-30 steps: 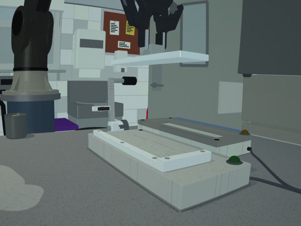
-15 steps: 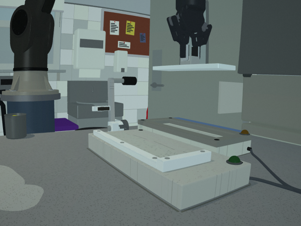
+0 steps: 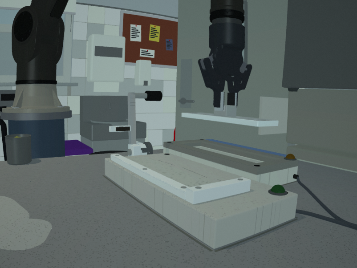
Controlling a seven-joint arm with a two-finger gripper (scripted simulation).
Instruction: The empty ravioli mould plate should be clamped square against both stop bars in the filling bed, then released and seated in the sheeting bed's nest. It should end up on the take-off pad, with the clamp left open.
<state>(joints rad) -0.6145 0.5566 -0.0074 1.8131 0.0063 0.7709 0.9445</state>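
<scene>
My gripper (image 3: 225,109) hangs above the rear bed and I grip the white mould plate (image 3: 229,118) by a tab on its top, so the plate rides level in the air. Below it lies the grey sheeting bed (image 3: 230,160) with a long pale nest (image 3: 227,154) and an amber button (image 3: 290,157). Nearer to me sits the pale filling bed (image 3: 199,196). Its two white stop bars (image 3: 184,184) form an L, and a green button (image 3: 277,189) sits at its right corner. The clamp lever (image 3: 135,121) with a black knob stands upright at the bed's far left end.
A small grey cup (image 3: 18,148) stands at the table's left rear beside the arm's base (image 3: 36,109). A dark cable (image 3: 323,204) trails from the rear bed across the table to the right. A pale patch (image 3: 20,225) marks the table at the near left.
</scene>
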